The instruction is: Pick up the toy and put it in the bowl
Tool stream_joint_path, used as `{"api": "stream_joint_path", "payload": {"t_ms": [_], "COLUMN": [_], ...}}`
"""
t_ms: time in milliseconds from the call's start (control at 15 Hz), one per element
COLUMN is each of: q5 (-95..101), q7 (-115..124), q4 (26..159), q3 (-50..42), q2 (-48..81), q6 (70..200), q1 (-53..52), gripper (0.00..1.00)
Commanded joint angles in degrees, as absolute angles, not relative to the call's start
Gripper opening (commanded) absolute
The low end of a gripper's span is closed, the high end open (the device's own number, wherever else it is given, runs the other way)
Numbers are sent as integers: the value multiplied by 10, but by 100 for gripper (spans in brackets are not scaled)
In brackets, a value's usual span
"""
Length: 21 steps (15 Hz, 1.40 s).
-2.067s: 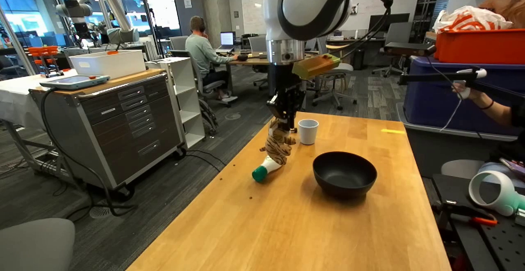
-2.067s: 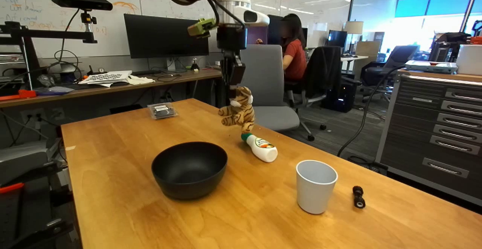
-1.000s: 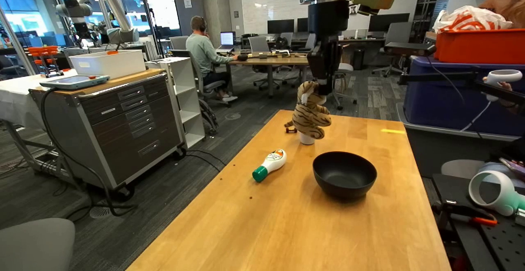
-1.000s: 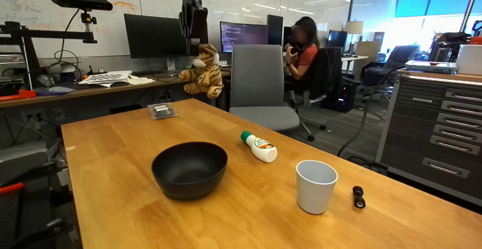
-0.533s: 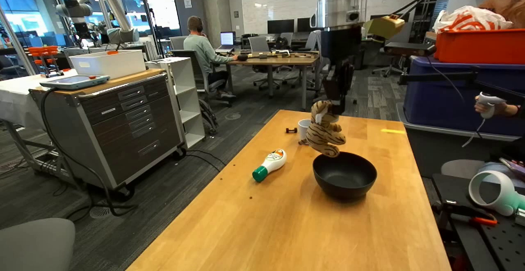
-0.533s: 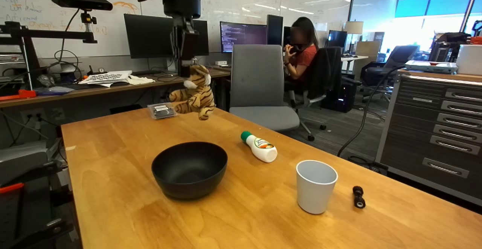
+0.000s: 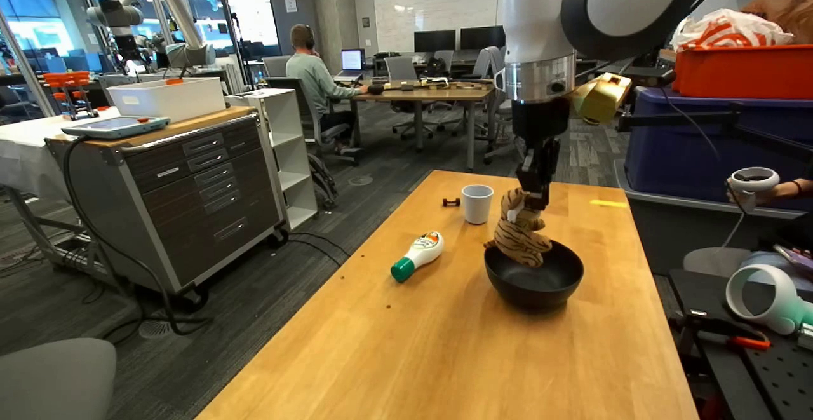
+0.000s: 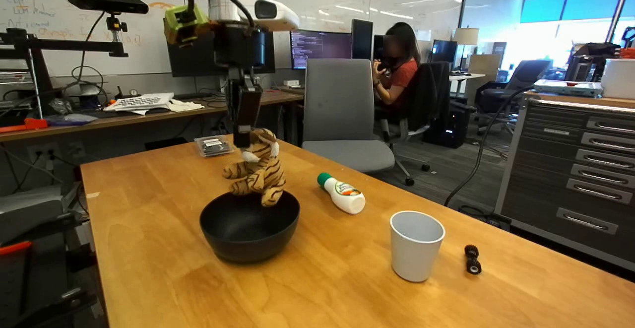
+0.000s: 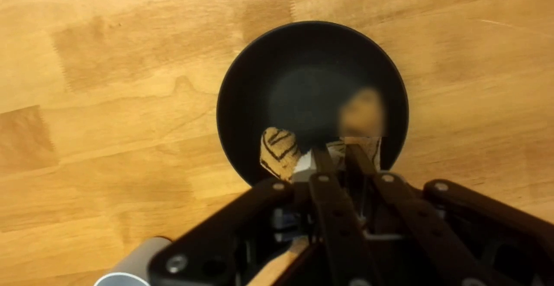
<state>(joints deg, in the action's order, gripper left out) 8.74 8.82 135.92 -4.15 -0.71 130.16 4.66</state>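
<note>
- Robot hand (image 7: 537,199), black, pointing down at the end of a white arm (image 7: 540,32); its fingers (image 9: 323,162) are clamped on the head of the toy (image 8: 263,174).
- The toy is a small plush tiger, tan with dark stripes, held upright with its feet low over the bowl (image 7: 537,290); whether it touches the rim cannot be told.
- The bowl is round and black, standing on a wooden table (image 7: 444,356). In the wrist view, the toy's paws show within its circle, one part blurred.
- White bottle (image 8: 347,200) with a green cap (image 8: 323,178), lying on its side near the bowl.
- Pale grey cup (image 8: 416,246), upright, partly cut off at the lower left of the wrist view.
- Small black dumbbell-shaped thing (image 8: 472,259), lying near the cup.
- Clear plastic packet (image 8: 213,146), flat on the table.
- Beyond the table, a grey chair (image 8: 342,104) and a seated person in red (image 8: 402,82); in an exterior view, a person in pale green (image 7: 311,86) sits by a laptop (image 7: 352,60).
</note>
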Motion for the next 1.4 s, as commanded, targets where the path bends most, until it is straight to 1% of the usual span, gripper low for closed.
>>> {"api": "stream_joint_path", "payload": {"t_ms": [0,333,400,600,933,1000,1067,1333], "q5": [107,98,98,94,56,45,31,-23], "q7": [113,122,122,120,99,92,82,40], "q4": [1380,1389,1390,1389,1386,1386,1385,1386], "q3": [-46,-49,-49,-50,-41,-39,-36,-29], "q2": [21,66,71,78,50,38,21,-43], "q6": [1353,1404,1414,1433,1437,1432,1422,1399], "q1": [49,43,42,40,39,39,39,36], "gripper": [9,8,34,54,94,99,100,100]}}
